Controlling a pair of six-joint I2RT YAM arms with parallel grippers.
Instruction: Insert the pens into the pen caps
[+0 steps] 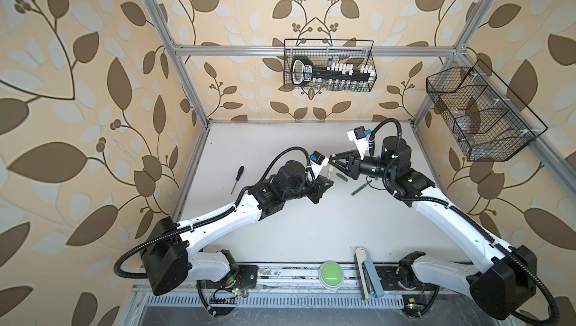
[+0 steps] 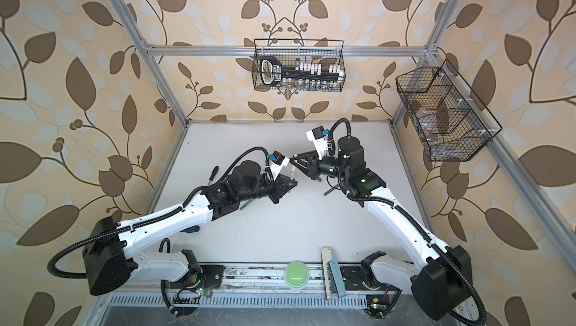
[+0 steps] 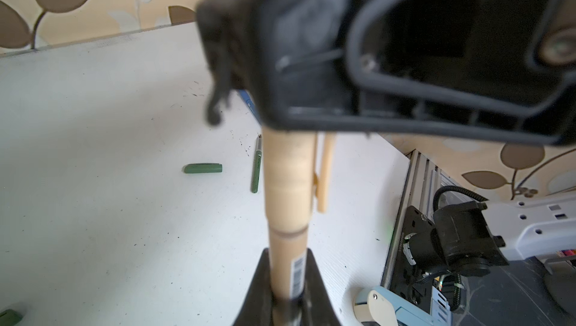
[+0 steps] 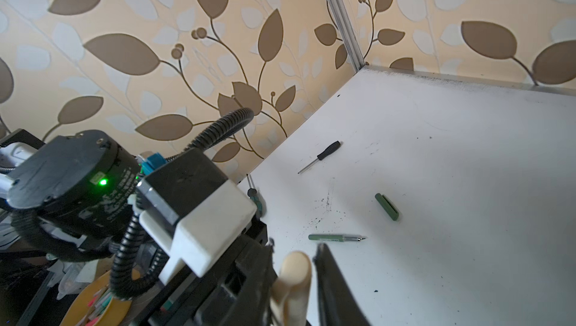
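Reading the white tabletop (image 1: 296,231) as a clock with 12 at the back wall, I start at 9 o'clock. There the black-handled metal-shaft screwdriver (image 1: 238,179) lies apart from the work.

Just off centre toward 12, the left gripper (image 3: 288,290) has its jaws narrow and clamped on the lower barrel of the beige marker pen (image 3: 282,262), holding it upright. The beige tube cap (image 3: 288,178), clip and all, sits over the pen's upper end. The right gripper (image 1: 334,156) reaches in from 3 o'clock with its jaws drawn narrow around the cap's rounded end. I judge this pair joined or very nearly so, though I cannot tell whether the cap is pushed fully home. That puts 1 of 4 at its last step.

At 4 o'clock from the grippers a dark green tube cap (image 4: 386,206) lies on the table. Farther out on the same line a dark green marker pen (image 4: 336,237) lies with its tip bare, the 2 apart.

A second dark green cap (image 3: 9,316) shows at the edge of the left wrist view, and I cannot place it on the clock. A blue barrel (image 3: 249,104) peeks from behind the right gripper; I cannot tell if it is capped. I count at least 1 green pair left, likely 3 pairs.
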